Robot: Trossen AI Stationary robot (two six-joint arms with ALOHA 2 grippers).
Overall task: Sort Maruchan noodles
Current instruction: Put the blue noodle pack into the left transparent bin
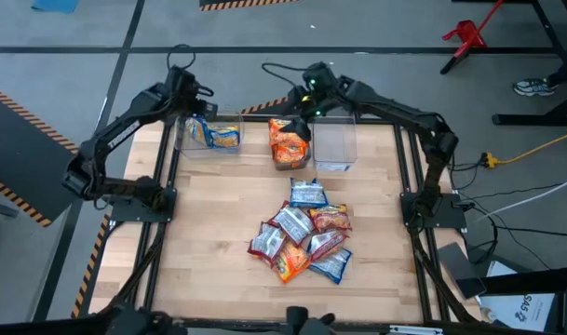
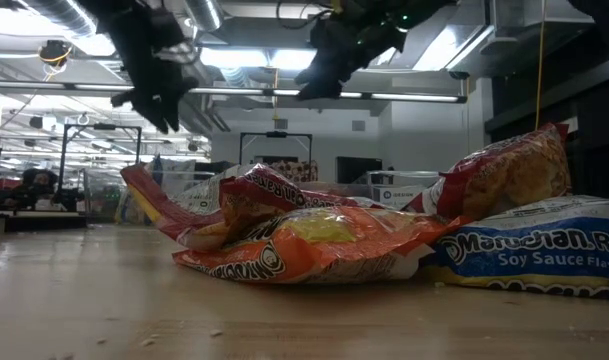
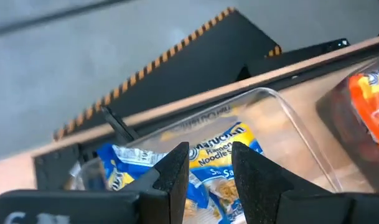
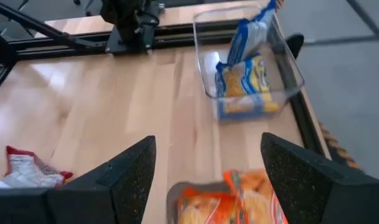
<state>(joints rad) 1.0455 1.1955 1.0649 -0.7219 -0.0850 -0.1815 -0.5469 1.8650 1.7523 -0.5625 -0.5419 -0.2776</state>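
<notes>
Wooden tabletop [image 1: 209, 233] lay beneath us inside a black frame, with three clear bins along its far edge. The left bin [image 1: 209, 135] held blue-and-yellow packets [image 1: 218, 138], the middle bin [image 1: 290, 144] held orange packets [image 1: 288, 141], and the right bin [image 1: 335, 144] held none that we could see. Well apart from both pairs of jaws, a loose pile of Maruchan noodles [image 1: 302, 233] sat mid-table: blue, orange and red-and-silver packets overlapping. Our left gripper [image 3: 209, 168] hung over the left bin, jaws parted by a narrow gap with nothing between them, a blue Maruchan packet [image 3: 223, 149] lying just beyond the tips. Our right gripper [image 4: 205, 165] hovered above the middle bin, jaws spread wide and empty, orange packets [image 4: 233, 199] directly below the gap.
</notes>
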